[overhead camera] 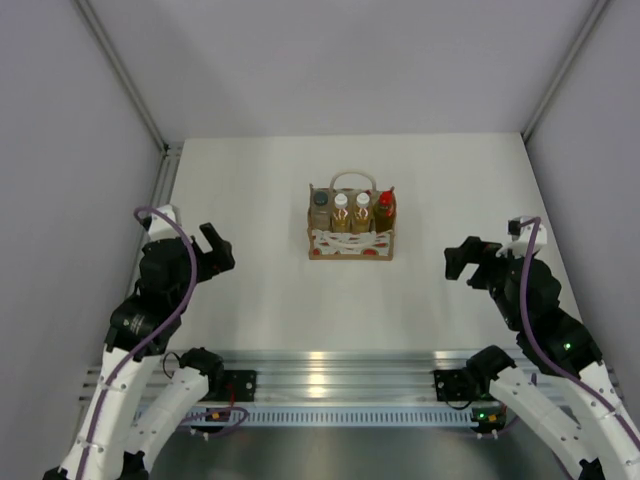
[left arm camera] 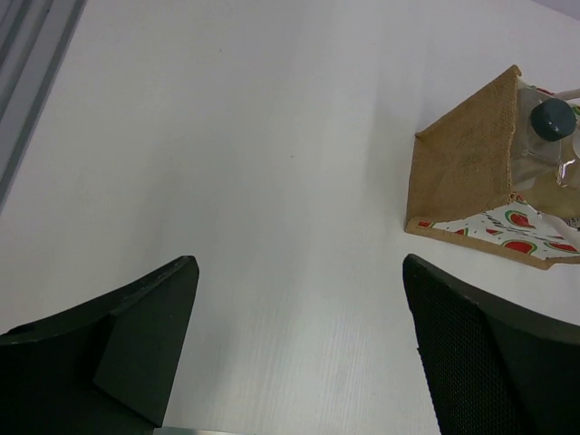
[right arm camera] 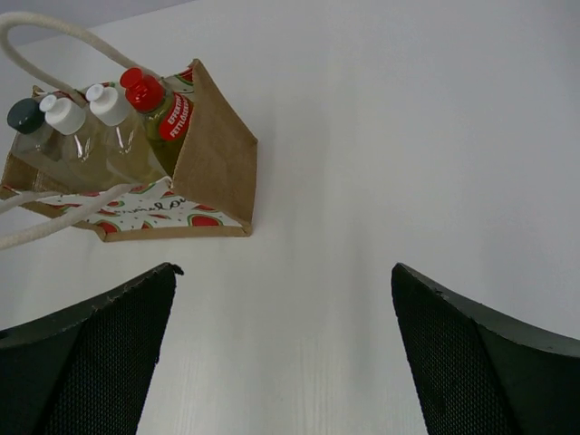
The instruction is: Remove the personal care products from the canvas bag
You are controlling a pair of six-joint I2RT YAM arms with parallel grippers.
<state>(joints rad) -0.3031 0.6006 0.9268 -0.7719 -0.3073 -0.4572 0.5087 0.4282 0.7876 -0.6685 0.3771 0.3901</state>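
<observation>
1. Nothing is out yet: all four bottles (overhead camera: 341, 212) stand in a row inside the bag (overhead camera: 350, 246), which sits mid-table.
2. My left gripper (overhead camera: 217, 248) and right gripper (overhead camera: 458, 262) both hang with jaws spread wide and empty, well apart from the bag on either side.
3. All four lifts remain, by my reckoning.
4. The table (overhead camera: 250, 180) is plain white, with grey walls (overhead camera: 60, 120) on three sides.

white lower links (overhead camera: 108, 395), black joints above, purple cable (overhead camera: 190, 270) looped along each arm. white camera block (overhead camera: 160, 218) per wrist. left tool (overhead camera: 218, 248), right tool (overhead camera: 458, 260) black, mesh-textured pads (right arm camera: 471, 362). green LED (overhead camera: 567, 347) on right arm (overhead camera: 545, 300).
</observation>
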